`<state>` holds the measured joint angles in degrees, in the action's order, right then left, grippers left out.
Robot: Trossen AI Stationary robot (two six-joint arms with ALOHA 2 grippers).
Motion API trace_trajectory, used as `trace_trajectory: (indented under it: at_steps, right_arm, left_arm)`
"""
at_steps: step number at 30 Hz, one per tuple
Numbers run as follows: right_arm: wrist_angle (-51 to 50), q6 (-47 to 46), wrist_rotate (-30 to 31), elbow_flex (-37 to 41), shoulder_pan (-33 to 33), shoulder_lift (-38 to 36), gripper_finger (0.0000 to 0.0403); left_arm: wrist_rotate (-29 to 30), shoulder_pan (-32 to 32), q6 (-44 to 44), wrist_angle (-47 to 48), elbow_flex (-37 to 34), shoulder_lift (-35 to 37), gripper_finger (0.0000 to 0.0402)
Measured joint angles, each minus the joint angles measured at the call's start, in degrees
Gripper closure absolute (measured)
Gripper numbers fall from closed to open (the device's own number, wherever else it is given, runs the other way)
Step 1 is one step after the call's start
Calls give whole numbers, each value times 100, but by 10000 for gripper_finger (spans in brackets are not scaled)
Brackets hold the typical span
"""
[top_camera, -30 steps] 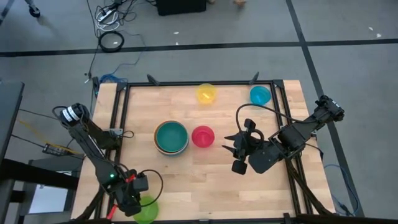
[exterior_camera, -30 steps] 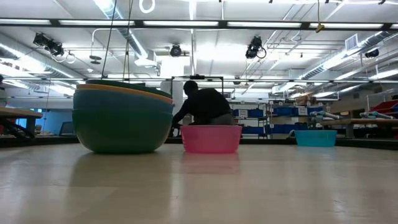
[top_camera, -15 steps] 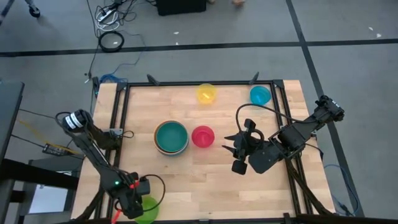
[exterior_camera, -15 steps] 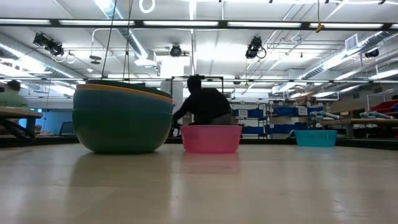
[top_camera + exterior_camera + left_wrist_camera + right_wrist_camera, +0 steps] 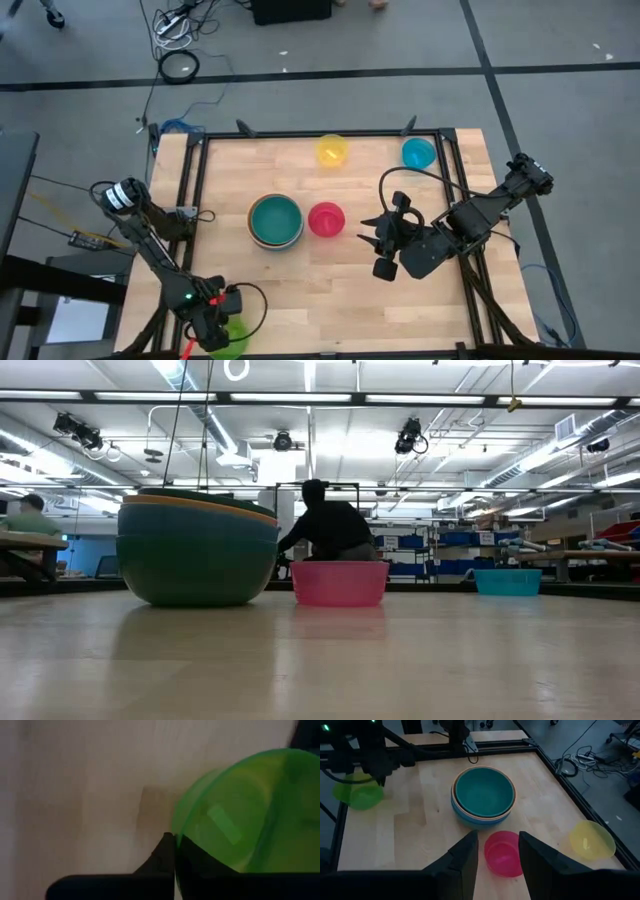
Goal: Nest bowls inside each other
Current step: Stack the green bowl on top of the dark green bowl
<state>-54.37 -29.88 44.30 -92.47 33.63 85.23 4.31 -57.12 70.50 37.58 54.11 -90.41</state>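
A lime green bowl [image 5: 234, 337] stands at the table's near left corner, with my left gripper [image 5: 212, 326] over its left rim and shut on it. It also shows in the right wrist view as the lime green bowl [image 5: 357, 793] under my left gripper [image 5: 376, 776]. A stack of bowls with a teal one on top [image 5: 275, 220] sits mid-table, a pink-red bowl [image 5: 326, 218] right beside it. A yellow bowl [image 5: 332, 150] and a cyan bowl [image 5: 418, 152] stand at the far edge. My right gripper [image 5: 376, 242] hovers open, to the right of the pink-red bowl. My left gripper has the lime green bowl by its rim [image 5: 176, 831], one finger [image 5: 157, 860] outside the wall and the other inside, seen dark through the green plastic. The fingers come from above, pointing steeply down. The bowl looks set on the table in the right wrist view.
A black frame [image 5: 320, 133] runs around the wooden table top. Bare wood lies between the lime green bowl and the stack, and along the near edge. In the low view a person [image 5: 325, 530] bends over in the room behind the pink-red bowl [image 5: 340, 582].
My left gripper has sunk a little onto the lime green bowl and now covers more of it in the high view. The bowl has kept its place. My right arm has kept still.
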Motion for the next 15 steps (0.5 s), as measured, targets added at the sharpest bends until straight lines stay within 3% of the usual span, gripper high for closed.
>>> trace_trajectory:
  at_steps: [3, 7, 9, 11, 15]
  right_arm:
    - [-2, 69, 0, 0, -14, 0, 275]
    - [2, 159, -2, 0, -115, 0, 275]
    - [0, 168, 0, 0, -175, 0, 275]
    - [1, 169, 2, 0, -242, 0, 275]
    - [2, 165, 0, 0, -373, 0, 275]
  left_arm:
    - [847, 95, -300, 1068, 519, 379, 397]
    - [3022, 402, -449, 2991, 1337, 1062, 398]
    - [3681, 765, -623, 3606, 1564, 1324, 399]
    - [4240, 1250, -932, 3779, 1607, 1484, 399]
    - [4915, 2420, -1997, 3251, 1607, 1671, 400]
